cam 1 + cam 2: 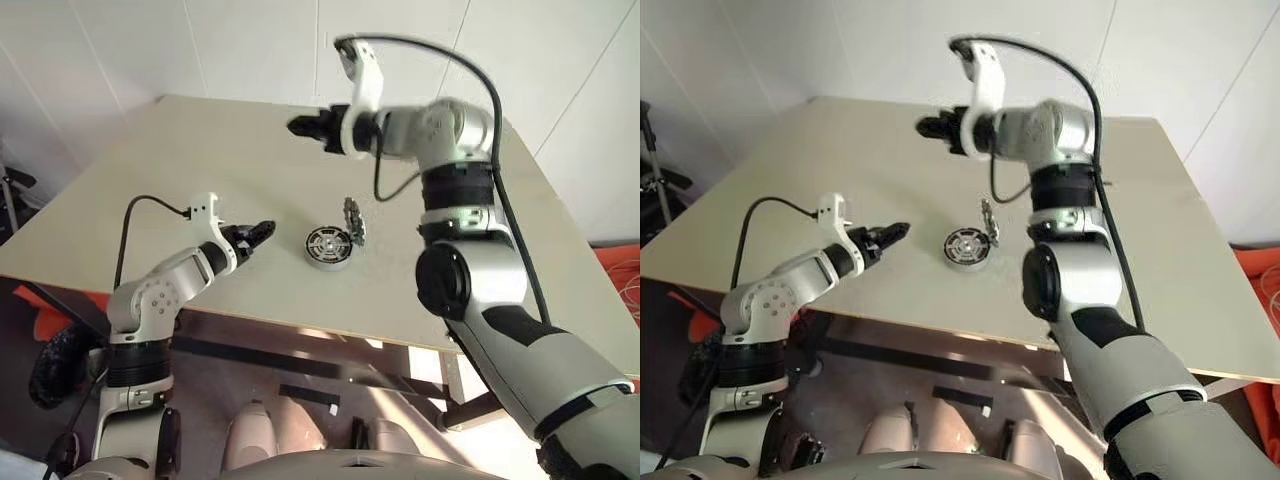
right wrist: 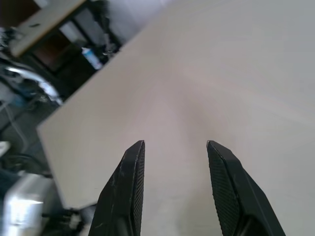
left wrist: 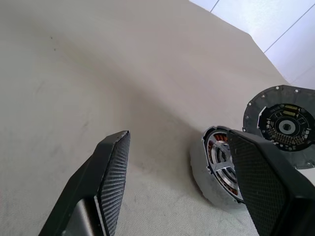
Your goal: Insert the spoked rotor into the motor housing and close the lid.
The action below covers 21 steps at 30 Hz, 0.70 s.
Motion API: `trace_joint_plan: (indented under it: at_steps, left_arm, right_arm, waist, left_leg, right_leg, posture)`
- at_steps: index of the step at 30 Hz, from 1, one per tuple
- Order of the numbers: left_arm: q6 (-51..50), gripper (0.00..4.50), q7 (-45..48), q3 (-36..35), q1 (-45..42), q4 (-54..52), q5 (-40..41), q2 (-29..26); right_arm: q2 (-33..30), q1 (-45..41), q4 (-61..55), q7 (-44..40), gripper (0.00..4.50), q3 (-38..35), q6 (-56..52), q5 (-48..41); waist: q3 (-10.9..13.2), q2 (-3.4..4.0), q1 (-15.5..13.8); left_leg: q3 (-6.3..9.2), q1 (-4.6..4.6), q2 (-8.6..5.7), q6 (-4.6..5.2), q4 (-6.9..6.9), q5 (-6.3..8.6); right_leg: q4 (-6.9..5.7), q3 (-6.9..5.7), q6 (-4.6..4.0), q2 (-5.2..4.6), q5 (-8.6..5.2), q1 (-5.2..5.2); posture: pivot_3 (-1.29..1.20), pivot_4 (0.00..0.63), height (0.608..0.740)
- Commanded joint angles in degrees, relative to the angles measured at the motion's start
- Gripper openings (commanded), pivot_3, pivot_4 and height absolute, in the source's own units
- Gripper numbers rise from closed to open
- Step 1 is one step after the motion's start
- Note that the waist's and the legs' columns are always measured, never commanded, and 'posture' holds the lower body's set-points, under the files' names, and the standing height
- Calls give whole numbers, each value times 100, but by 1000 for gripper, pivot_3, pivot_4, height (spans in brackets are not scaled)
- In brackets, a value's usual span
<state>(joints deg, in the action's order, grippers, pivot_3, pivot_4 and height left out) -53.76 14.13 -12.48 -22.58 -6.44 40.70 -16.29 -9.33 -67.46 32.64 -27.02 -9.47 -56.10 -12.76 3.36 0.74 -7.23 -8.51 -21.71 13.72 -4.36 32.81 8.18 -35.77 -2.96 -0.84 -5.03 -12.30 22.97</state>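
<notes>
The motor housing (image 1: 329,247) lies flat near the table's front edge. It is a short silver-grey ring with coppery windings (image 3: 216,155), and the silver spoked rotor (image 3: 224,169) sits inside it. The lid (image 1: 354,221), a dark round disc (image 3: 284,124), stands tilted on its edge against the housing's far right side. My left gripper (image 1: 266,229) hovers a short way left of the housing, pointing at it, open with nothing between its fingers (image 3: 115,172). Raised high over the far part of the table, my right gripper (image 1: 297,126) is open and empty, fingertips (image 2: 135,157) apart.
The beige table (image 1: 200,170) has its front edge just below the housing and a slanted right edge. White walls stand close behind it. A black cable loops over my right forearm (image 1: 495,110). Orange items (image 1: 620,270) lie on the floor at the right.
</notes>
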Motion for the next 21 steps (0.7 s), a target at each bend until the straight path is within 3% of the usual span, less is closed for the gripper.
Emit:
trace_joint_plan:
  at_steps: [1,10,14,20,21]
  left_arm:
    - [274,3303,417,183,-162,-51,-183,-258]
    - [1171,3303,1160,746,-227,256,-935,-620]
    - [1592,3303,1227,900,-213,398,-1285,-575]
    - [1747,3303,1348,1033,-203,490,-1526,-552]
    - [1740,3303,1359,1035,-198,490,-1543,-550]
  right_arm:
    - [-569,489,-600,-368,2219,652,1286,478]
    - [-1566,1936,-2120,-1510,2219,1509,1872,572]
    - [-2221,2680,-2308,-1571,2219,2250,3156,1415]
    - [-2022,3025,-2451,-1296,2219,2091,3095,1367]
    - [-1965,2996,-2404,-1195,1838,2024,3042,1359]
  waist:
    - [1,1,-12]
    - [0,1,4]
    - [-1,-1,-34]
    - [-1,-1,58]
    - [-1,-1,77]
  left_leg:
    - [0,-2,0,0,2,0]
    - [0,2,3,7,5,3]
    - [-1,4,1,12,22,6]
    - [-8,29,-2,32,26,17]
    - [-9,33,0,33,26,17]
  right_leg:
    - [-1,0,-1,0,1,1]
    - [-1,6,-6,8,1,2]
    - [0,2,-7,-1,2,-15]
    - [-4,5,-5,-9,3,-28]
    - [-6,5,-8,-8,5,-28]
  posture:
    - [0,0,740]
    - [0,0,740]
    - [0,0,740]
    - [0,0,740]
    - [0,0,740]
